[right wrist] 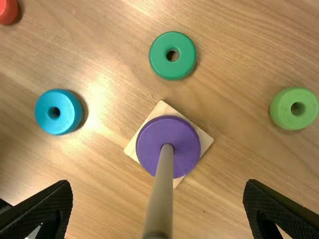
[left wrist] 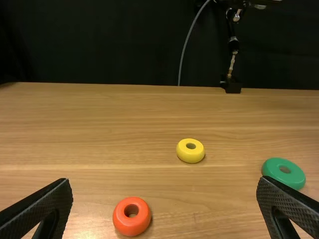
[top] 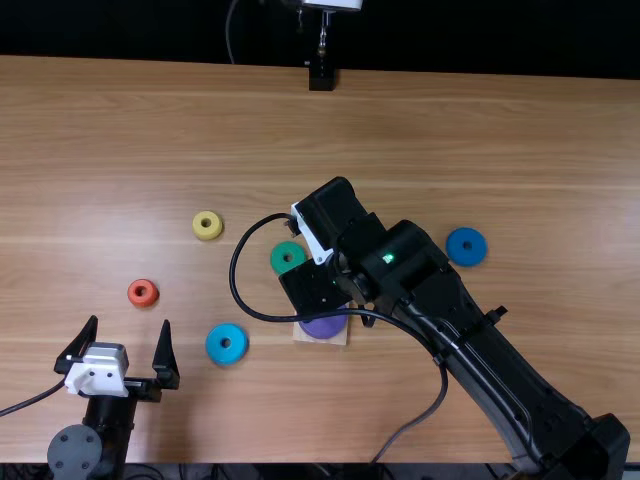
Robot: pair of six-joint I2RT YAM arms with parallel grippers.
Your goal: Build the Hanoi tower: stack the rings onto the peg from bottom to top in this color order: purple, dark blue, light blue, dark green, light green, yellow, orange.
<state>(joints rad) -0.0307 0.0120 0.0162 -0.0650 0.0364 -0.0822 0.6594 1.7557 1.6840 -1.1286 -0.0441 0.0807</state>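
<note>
In the top view my right gripper point(top: 332, 215) is above the wooden base point(top: 345, 333), which bears the purple ring point(top: 324, 326). The right wrist view has the purple ring point(right wrist: 168, 144) around the upright peg point(right wrist: 160, 199), and my right gripper point(right wrist: 158, 190) open, its fingers apart on either side. My left gripper point(top: 122, 342) stands open at the near left; in its wrist view the gripper point(left wrist: 164, 186) holds nothing. Loose on the table lie the dark blue ring point(top: 466, 246), light blue ring point(top: 226, 344), dark green ring point(top: 288, 257), light green ring point(right wrist: 294, 108), yellow ring point(top: 207, 225) and orange ring point(top: 143, 293).
The right arm, with a looping black cable point(top: 236, 285), spans the table point(top: 150, 130) from the near right corner to the middle. A black stand point(top: 321, 78) is at the far edge.
</note>
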